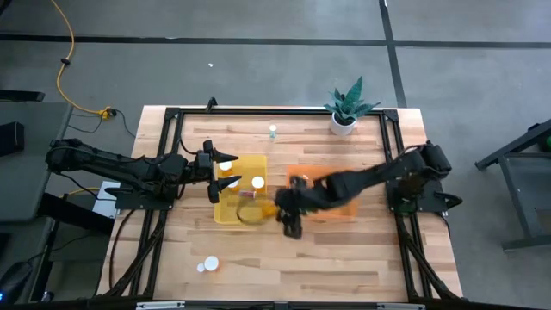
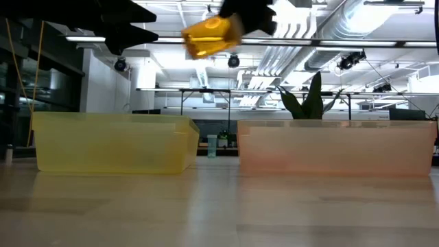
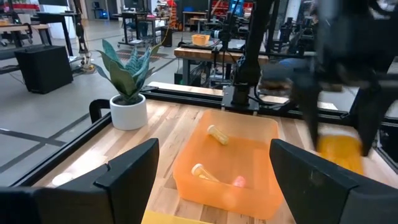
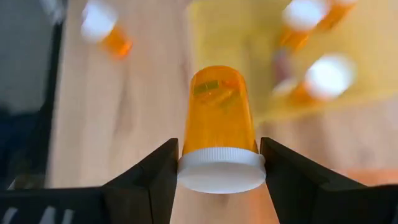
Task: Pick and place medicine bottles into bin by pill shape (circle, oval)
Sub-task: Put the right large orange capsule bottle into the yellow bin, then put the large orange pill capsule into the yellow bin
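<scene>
My right gripper [image 1: 282, 211] is shut on an amber pill bottle [image 4: 219, 115] with a white cap, high above the table by the yellow bin's [image 1: 225, 207] near right corner. The bottle also shows in the low view [image 2: 209, 36]. My left gripper [image 3: 214, 180] is open and empty, and hangs over the yellow bin's left side [image 1: 225, 172]. Amber bottles lie in the yellow bin [image 4: 323, 78] and in the orange bin [image 3: 217, 134]. Two bottles [image 1: 207, 265] lie on the table near the front. A small clear bottle [image 1: 273, 132] stands at the back. My right gripper pinches the bottle's white cap [image 4: 221, 169] between its two fingers, one on each side of the cap's rim. The fingers come slanting from the table's right. The bottle sticks out ahead of the fingers, base first, nearly level, lifted clear of table and bins.
The orange bin [image 1: 340, 207] sits right of the yellow bin, partly under my right arm. A potted plant [image 1: 344, 112] in a white pot stands at the far right. A black frame [image 1: 172, 116] runs around the tabletop. Bare wood lies along the near edge.
</scene>
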